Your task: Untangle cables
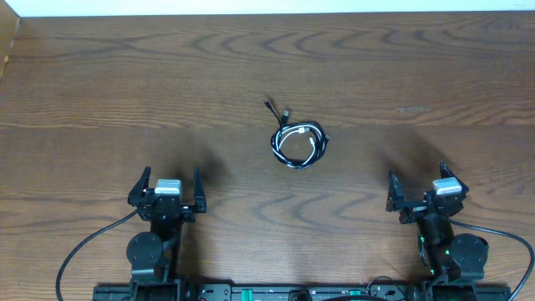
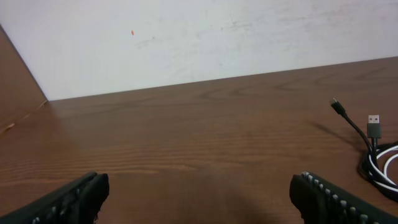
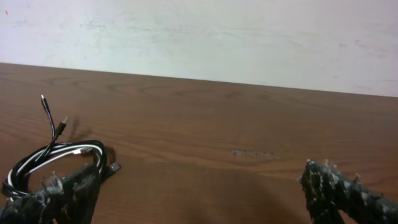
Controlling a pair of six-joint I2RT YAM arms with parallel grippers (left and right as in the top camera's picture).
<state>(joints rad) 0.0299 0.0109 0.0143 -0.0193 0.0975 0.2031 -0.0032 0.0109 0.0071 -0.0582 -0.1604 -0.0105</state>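
The cables (image 1: pixel 298 144) lie in one small coiled bundle at the table's middle, white and black cords looped together. Two black plug ends stick out toward the far left of the coil (image 1: pixel 276 109). The bundle shows at the right edge of the left wrist view (image 2: pixel 379 158) and at the left of the right wrist view (image 3: pixel 56 158). My left gripper (image 1: pixel 167 191) is open and empty near the front left, well short of the coil. My right gripper (image 1: pixel 418 186) is open and empty near the front right, also apart from it.
The wooden table (image 1: pixel 100 84) stretches out on all sides of the coil. A pale wall (image 2: pixel 186 37) stands behind its far edge. Thicker black arm wires (image 1: pixel 84 247) curl by the arm bases at the front.
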